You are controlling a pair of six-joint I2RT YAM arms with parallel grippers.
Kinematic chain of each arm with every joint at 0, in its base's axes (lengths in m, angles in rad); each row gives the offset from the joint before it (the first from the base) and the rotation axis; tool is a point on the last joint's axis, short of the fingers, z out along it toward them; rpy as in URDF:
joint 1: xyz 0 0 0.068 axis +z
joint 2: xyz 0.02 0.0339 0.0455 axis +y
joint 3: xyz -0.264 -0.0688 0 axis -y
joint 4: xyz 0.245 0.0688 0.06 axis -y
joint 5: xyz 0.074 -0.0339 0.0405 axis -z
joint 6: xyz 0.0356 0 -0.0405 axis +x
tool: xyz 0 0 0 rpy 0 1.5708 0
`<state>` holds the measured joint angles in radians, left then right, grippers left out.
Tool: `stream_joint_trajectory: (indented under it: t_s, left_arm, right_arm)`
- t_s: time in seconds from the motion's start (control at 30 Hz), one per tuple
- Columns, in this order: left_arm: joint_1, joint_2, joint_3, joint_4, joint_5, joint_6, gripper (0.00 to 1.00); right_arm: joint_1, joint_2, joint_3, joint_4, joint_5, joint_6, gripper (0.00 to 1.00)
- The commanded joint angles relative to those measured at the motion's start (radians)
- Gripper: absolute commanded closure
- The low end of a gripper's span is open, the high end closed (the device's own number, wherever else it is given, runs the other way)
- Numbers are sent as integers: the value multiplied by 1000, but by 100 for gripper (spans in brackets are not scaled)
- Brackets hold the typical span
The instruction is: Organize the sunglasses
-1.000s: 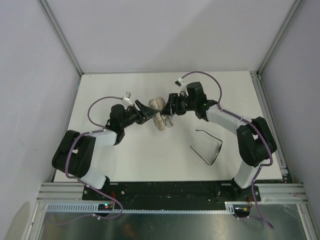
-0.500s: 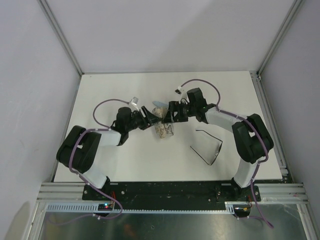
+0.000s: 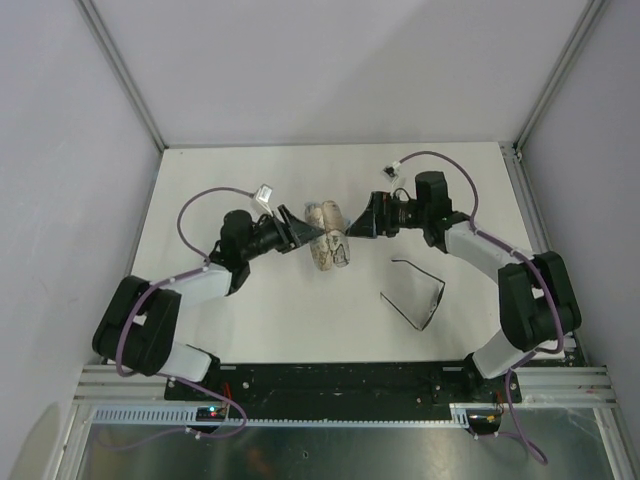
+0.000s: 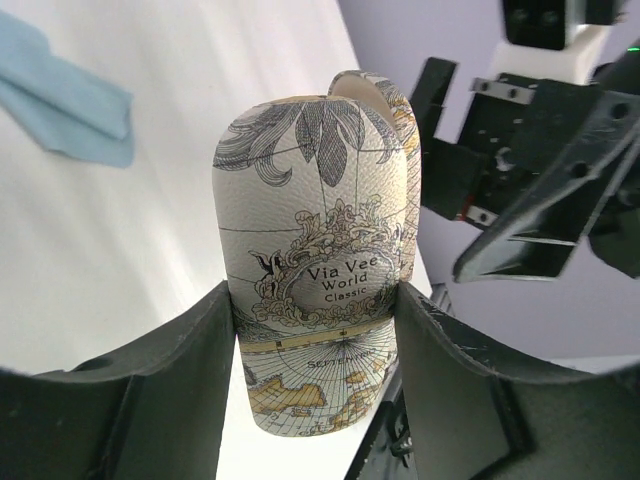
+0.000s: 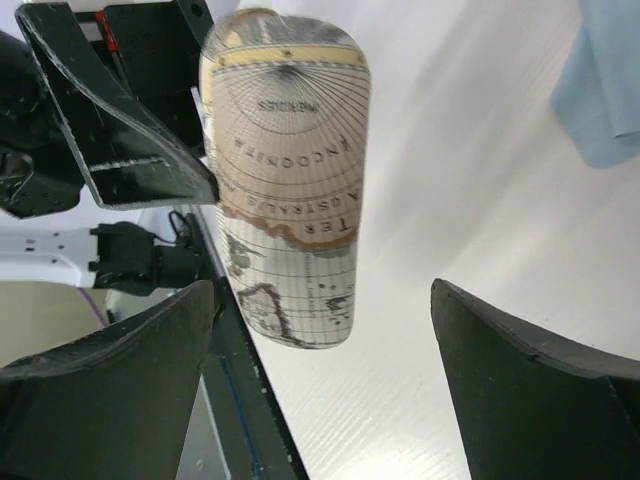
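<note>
The sunglasses [image 3: 415, 295] lie unfolded on the white table, right of centre, with no gripper near them. The oval map-printed case [image 3: 328, 232] hangs at mid table, and my left gripper [image 3: 305, 233] is shut on it. In the left wrist view both fingers press the sides of the case [image 4: 320, 270]. My right gripper [image 3: 362, 224] stands just right of the case, open and apart from it. In the right wrist view the case [image 5: 285, 180] hangs ahead of the wide jaws of the right gripper [image 5: 325, 290], not between them.
A light blue cloth [image 4: 60, 95] lies on the table beyond the case, and the cloth [image 5: 605, 80] also shows at the upper right of the right wrist view. Metal rails [image 3: 340, 383] run along the near table edge. Grey walls close in the sides and back.
My right gripper has opened, let go of the case and drawn back to the right. The left gripper still holds the case, which has shifted slightly.
</note>
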<state>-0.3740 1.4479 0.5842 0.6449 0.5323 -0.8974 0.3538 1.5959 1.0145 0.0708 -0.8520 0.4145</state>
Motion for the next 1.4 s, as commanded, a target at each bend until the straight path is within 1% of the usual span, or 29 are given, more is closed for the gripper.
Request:
stream_joint_trajectory:
  t_s: [0.0, 0.17, 0.23, 0.37, 0.43, 0.53, 0.57, 0.63, 0.67, 0.8, 0.83, 0.87, 0.9, 0.93, 0.97, 1.0, 1.03, 1.1, 1.2, 1.27, 1.33, 1.37]
  left_arm:
    - [11, -104, 17, 48, 83, -36, 70]
    - [12, -150, 58, 53, 161, -99, 70]
    - [11, -167, 71, 55, 181, -116, 70]
    - [11, -197, 78, 56, 190, -133, 70]
    - [7, -204, 79, 58, 193, -141, 70]
    - [1, -215, 76, 61, 193, -146, 70]
    - [0, -221, 74, 62, 192, -147, 70]
    - [0, -235, 69, 63, 190, -151, 70]
    - [0, -240, 67, 64, 189, -152, 70]
    - [-1, -256, 63, 66, 196, -151, 67]
    - [0, -255, 63, 67, 199, -149, 65]
    - [-1, -254, 61, 67, 200, -147, 61]
    - [-1, -253, 59, 66, 200, -144, 53]
    - [0, -253, 56, 66, 196, -140, 45]
    - [4, -255, 53, 66, 191, -130, 35]
    - [10, -257, 48, 65, 187, -122, 28]
    - [23, -261, 44, 59, 185, -113, 22]
    - [60, -271, 32, 40, 186, -97, 14]
    - [135, -285, 4, 12, 200, -80, 4]
    - [179, -293, -15, -11, 206, -67, 1]
    - [203, -302, -31, -46, 194, -45, 1]
    - [208, -306, -37, -68, 180, -35, 1]
  right_arm:
    - [-14, -65, -63, 200, -134, 99, 7]
    - [-2, -115, -123, 399, -208, 215, 7]
    - [6, -132, -145, 502, -235, 288, 9]
    - [23, -137, -192, 825, -278, 514, 14]
    - [35, -121, -202, 972, -291, 627, 19]
    - [48, -79, -210, 1195, -299, 798, 29]
    - [51, -65, -212, 1296, -296, 854, 34]
    - [51, -20, -213, 1444, -284, 981, 45]
    - [52, -3, -214, 1483, -278, 1020, 50]
    - [67, 15, -214, 1517, -264, 1045, 78]
    - [69, 13, -214, 1517, -258, 1045, 85]
    - [70, 8, -214, 1518, -252, 1043, 92]
    - [68, 4, -214, 1517, -249, 1041, 96]
    - [67, -2, -214, 1517, -245, 1042, 98]
    - [63, -6, -214, 1516, -243, 1043, 99]
    - [60, -9, -214, 1515, -245, 1045, 100]
    - [57, -10, -214, 1512, -246, 1048, 100]
    - [50, -8, -215, 1502, -252, 1052, 100]
    - [50, 5, -216, 1482, -259, 1049, 100]
    - [55, 15, -218, 1448, -257, 1024, 100]
    - [66, 15, -218, 1339, -241, 941, 100]
    - [74, 9, -218, 1243, -229, 872, 100]
